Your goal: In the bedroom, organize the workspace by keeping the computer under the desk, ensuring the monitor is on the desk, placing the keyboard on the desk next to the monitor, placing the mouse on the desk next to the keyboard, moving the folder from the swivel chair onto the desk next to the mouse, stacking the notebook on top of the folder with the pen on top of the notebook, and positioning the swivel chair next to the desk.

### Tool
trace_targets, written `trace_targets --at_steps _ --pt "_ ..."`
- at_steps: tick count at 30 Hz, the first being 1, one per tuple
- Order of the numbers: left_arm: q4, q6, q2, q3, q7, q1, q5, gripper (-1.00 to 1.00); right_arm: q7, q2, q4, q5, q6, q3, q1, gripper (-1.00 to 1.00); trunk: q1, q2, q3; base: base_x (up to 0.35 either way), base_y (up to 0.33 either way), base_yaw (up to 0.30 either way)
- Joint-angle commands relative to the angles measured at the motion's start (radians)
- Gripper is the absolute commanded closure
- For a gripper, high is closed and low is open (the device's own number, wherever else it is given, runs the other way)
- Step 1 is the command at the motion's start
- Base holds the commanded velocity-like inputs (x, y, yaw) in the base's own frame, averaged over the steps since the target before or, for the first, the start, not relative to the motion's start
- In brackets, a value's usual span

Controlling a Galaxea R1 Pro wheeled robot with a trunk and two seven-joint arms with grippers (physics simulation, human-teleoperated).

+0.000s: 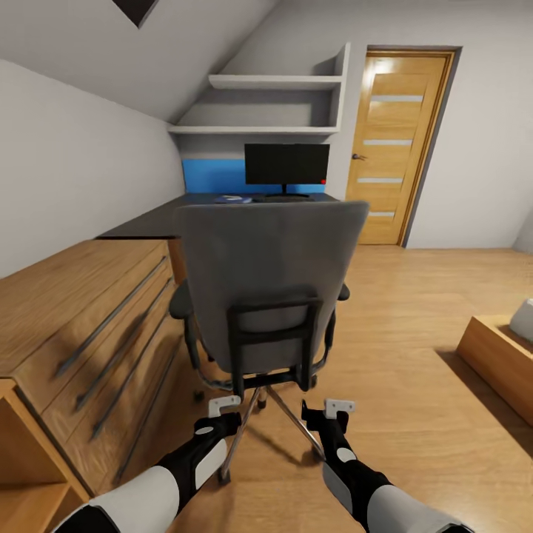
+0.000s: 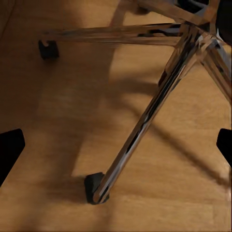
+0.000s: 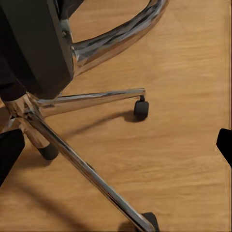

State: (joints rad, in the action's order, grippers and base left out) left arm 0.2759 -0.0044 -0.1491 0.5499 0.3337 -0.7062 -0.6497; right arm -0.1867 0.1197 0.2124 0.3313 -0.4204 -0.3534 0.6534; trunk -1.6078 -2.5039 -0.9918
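Left gripper (image 1: 222, 414) and right gripper (image 1: 332, 414): fingers apart, empty, low behind the grey fabric swivel chair (image 1: 270, 289). Chrome five-star base (image 2: 159, 96) spreads just ahead of both over the honey wood floor (image 1: 414, 326). Glossy black desk (image 1: 159, 217) beyond the chair carries the wide black monitor (image 1: 287, 164). Light wooden dresser (image 1: 81, 311) lies left of the left gripper.

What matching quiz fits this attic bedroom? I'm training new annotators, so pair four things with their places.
Things:
1. grey fabric swivel chair
2. wide black monitor
3. light wooden dresser
4. wooden door with frosted strips

Places:
A. on the black desk
B. far wall, right of the desk
C. just ahead of both grippers
D. along the left wall

Pairs: 1-C, 2-A, 3-D, 4-B
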Motion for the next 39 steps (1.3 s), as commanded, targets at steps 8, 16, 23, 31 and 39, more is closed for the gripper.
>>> trace_targets --at_steps 8,16,23,31,39 --pt "0.002 0.0 0.0 0.011 0.007 -0.001 -0.005 -1.0 -0.005 0.0 -0.001 0.008 -0.003 -0.009 0.001 -1.0 0.0 0.0 0.008 0.292 -0.188 -0.172" --pt "0.002 0.0 0.0 0.017 0.007 -0.001 -0.005 -1.0 -0.005 0.0 -0.001 0.008 -0.003 -0.009 0.001 -1.0 0.0 0.0 0.017 0.286 -0.184 -0.175" --pt "0.002 0.001 0.002 0.017 0.008 -0.001 -0.005 -1.0 -0.005 0.0 -0.001 0.008 -0.003 -0.007 0.001 -1.0 0.0 0.0 0.02 0.041 -0.024 -0.055" --pt "0.002 0.0 0.004 0.016 0.008 -0.001 -0.007 -1.0 -0.005 -0.003 -0.001 0.008 -0.003 -0.007 0.001 -1.0 0.0 0.0 0.02 -0.243 -0.001 -0.001" --pt "0.003 0.0 0.043 -0.011 0.019 -0.001 -0.053 -1.0 -0.006 -0.008 -0.001 0.013 -0.008 -0.004 0.002 -1.0 0.0 0.0 0.02 -0.028 0.0 0.0"
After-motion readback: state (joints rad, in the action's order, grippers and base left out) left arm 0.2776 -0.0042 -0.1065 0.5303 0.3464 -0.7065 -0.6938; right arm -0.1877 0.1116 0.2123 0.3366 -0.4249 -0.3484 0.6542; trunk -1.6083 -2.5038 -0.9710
